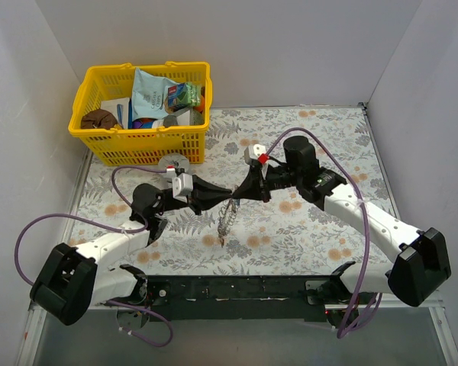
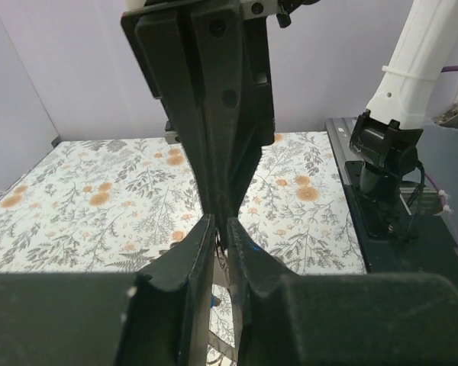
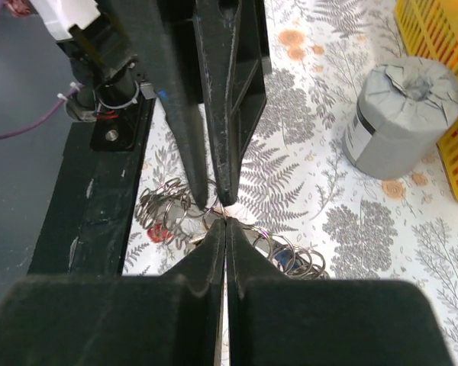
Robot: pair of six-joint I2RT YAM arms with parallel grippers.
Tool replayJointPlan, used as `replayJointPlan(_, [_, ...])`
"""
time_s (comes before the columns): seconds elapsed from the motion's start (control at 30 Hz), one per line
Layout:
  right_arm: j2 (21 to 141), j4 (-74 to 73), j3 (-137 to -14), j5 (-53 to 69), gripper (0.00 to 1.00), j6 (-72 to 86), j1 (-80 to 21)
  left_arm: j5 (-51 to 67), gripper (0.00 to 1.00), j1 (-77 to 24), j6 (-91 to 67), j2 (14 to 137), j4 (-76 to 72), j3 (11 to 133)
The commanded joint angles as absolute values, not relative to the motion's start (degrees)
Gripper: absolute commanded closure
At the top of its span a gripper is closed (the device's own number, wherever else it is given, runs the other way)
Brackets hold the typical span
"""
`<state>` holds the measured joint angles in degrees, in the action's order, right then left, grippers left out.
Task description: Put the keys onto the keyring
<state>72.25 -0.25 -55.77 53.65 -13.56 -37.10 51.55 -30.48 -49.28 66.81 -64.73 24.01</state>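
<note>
Two claws meet tip to tip mid-surface (image 1: pixel 305 130). The left claw (image 2: pixel 221 229), at 9 o'clock, is barely parted; the right claw (image 3: pixel 225 227), at 3 o'clock, is pinched tight. Only the right grips one tangled keyring (image 1: pixel 226 217), dangling toward 6 o'clock. One red key (image 3: pixel 159 231) shows.

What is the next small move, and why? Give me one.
Probably close the left gripper on the keyring, so that the right can let go. The right looks shut, the left slightly open, tip to tip above the mat. The keyring hangs in silvery loops below them, a red key among the loops. Which part the right gripper pinches is hidden.
</note>
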Motion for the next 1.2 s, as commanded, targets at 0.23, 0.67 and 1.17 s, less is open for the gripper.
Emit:
replayJointPlan(0.23, [78.4,-26.5,-71.0,45.5,0.99,-28.4,-37.2,52.7,0.61,-30.9,-21.9,60.9,-18.1,38.7])
replayJointPlan(0.67, [80.6,-29.6,-74.0,46.1,0.99,-30.1,-37.2,48.3,0.67,-35.5,-11.0,67.7,-0.6,47.4])
replayJointPlan(1.17, [80.8,-29.3,-73.3,46.2,0.99,-30.2,-37.3,46.6,0.91,-36.0,-9.8,69.4,-0.4,48.5])
